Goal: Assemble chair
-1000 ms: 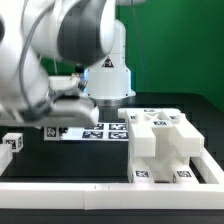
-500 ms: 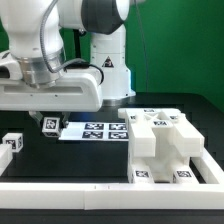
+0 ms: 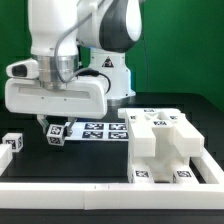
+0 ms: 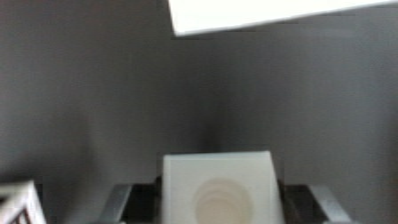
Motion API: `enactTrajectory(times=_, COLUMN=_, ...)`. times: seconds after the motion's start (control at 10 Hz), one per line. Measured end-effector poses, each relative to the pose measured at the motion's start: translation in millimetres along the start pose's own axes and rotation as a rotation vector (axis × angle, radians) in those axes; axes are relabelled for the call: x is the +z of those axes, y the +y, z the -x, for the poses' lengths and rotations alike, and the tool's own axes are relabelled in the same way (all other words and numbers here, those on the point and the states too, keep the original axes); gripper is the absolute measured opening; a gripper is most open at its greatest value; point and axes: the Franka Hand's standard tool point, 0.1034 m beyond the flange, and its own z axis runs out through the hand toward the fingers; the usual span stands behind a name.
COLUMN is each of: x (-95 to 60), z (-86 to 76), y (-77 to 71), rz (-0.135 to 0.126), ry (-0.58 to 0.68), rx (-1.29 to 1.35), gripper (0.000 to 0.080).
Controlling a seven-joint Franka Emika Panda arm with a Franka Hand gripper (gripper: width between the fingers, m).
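Observation:
A small white chair piece (image 3: 57, 134) with a black-and-white tag hangs just above the black table, beside the marker board's end. My gripper (image 3: 55, 127) is shut on it from above. In the wrist view the same piece (image 4: 217, 183) is a white block with an oval hollow, and it fills the gap between the two dark fingers (image 4: 135, 199). The joined part of the chair (image 3: 160, 146), a chunky white tagged structure, stands at the exterior view's right. Another small tagged chair piece (image 3: 12, 143) lies at the exterior view's far left.
The marker board (image 3: 102, 130) lies flat behind the held piece. A white border rail (image 3: 90, 189) runs along the table's front edge. The wrist view shows a white slab (image 4: 267, 14) ahead and a tagged white corner (image 4: 15, 202) at the picture's edge.
The hand has turned, and it is still over the table. The held piece has shifted slightly toward the exterior view's right and a little lower. The grip has stayed the same.

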Motion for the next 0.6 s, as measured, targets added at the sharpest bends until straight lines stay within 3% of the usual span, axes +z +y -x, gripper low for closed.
enactTrajectory(times=0.1, x=0.6, z=2.8, y=4.9, rz=0.035, ry=0.063, rx=-0.003, gripper=0.0281)
enactTrajectory(times=0.3, x=4.7, z=10.9, y=-5.0, rz=0.002, ry=0.051, rx=0.014, gripper=0.0281)
enactTrajectory(times=0.6, x=5.3, z=12.0, y=-4.2, rz=0.002, ry=0.049, rx=0.016, gripper=0.0282)
